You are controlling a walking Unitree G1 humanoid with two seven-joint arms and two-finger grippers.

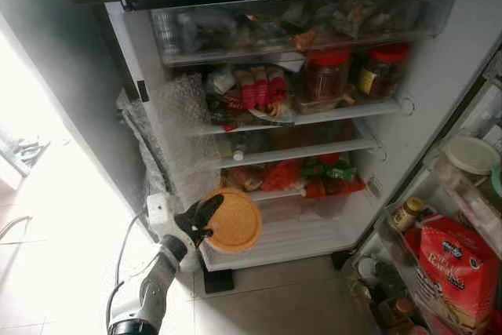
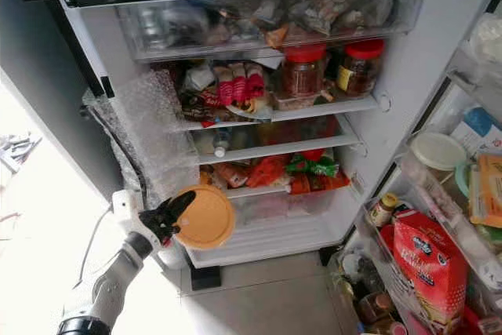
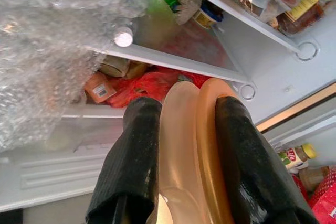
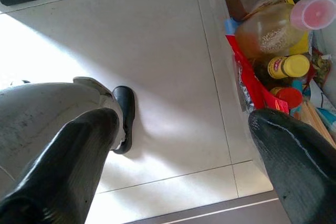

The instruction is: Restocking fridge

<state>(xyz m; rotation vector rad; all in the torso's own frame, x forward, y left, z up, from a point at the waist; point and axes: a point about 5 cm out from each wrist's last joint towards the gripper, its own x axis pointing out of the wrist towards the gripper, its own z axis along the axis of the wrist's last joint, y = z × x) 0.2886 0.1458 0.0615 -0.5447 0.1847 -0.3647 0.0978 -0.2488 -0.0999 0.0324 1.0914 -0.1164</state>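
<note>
The left hand point(image 1: 205, 217) is raised in front of the open fridge point(image 1: 439, 60), its 2 black fingers point(image 3: 137, 156) closed on the edge of a round orange container point(image 1: 233, 220) with a lid. In the left wrist view the rim sits squeezed between both fingers. The container hangs in the air just outside the fridge's lower left corner, level with the clear bottom drawer point(image 1: 290, 209).

Inside, the top drawer point(image 2: 267, 17) is full of bagged food. The shelf below it carries 2 red-lidded jars point(image 2: 304, 68), side by side, and some red packets point(image 2: 239, 84) to their left. A sheet of bubble wrap point(image 2: 153, 127) drapes over the fridge's left edge.

On the right, the door racks point(image 2: 408, 170) hold a red bag point(image 2: 427, 260), a small yellow-capped bottle point(image 2: 383, 209) and a white round lid point(image 2: 438, 151).

The right hand point(image 4: 178, 145) hangs low over the tiled floor point(image 4: 168, 51) beside the door racks, its fingers spread wide apart with nothing between them.
</note>
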